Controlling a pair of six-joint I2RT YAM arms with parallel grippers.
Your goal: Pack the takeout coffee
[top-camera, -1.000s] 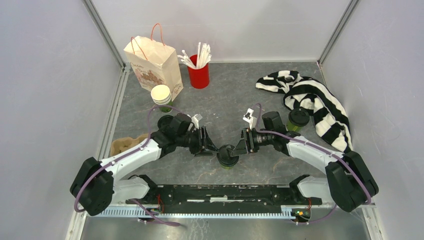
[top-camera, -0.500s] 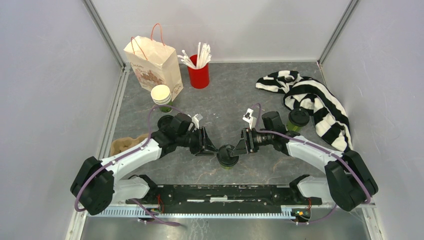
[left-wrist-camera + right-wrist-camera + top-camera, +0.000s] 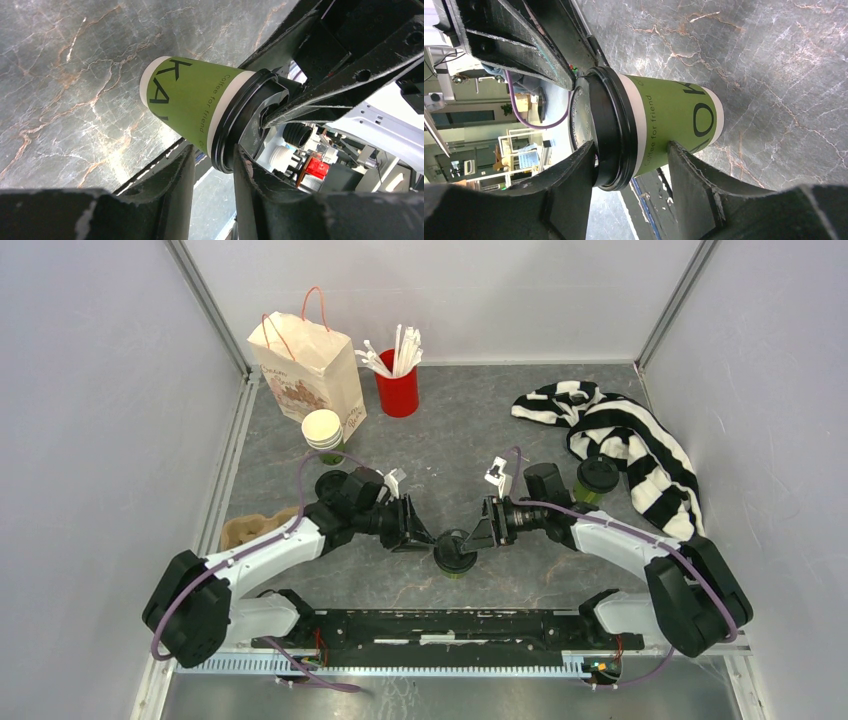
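Note:
One takeout coffee (image 3: 455,558), a green cup with a black lid, stands near the front between both grippers. My left gripper (image 3: 428,538) reaches it from the left with its jaws one above the other. In the left wrist view its upper finger (image 3: 250,165) lies against the lid top of that takeout coffee (image 3: 185,100), and a narrow gap shows under the rim. My right gripper (image 3: 473,536) straddles the lid and upper wall of the takeout coffee (image 3: 669,117), jaws wide. A second takeout coffee (image 3: 597,478) stands at the right.
A paper bag (image 3: 305,365) and a red cup of white sticks (image 3: 398,385) stand at the back. Lidless green cups (image 3: 322,430) are stacked by the bag, with a black lid (image 3: 330,483) near them. A cardboard carrier (image 3: 245,530) lies left. A striped cloth (image 3: 625,445) lies right.
The left gripper's jaws have narrowed round the lid's rim. The right jaws have closed slightly. Neither the arms nor the cup have visibly shifted.

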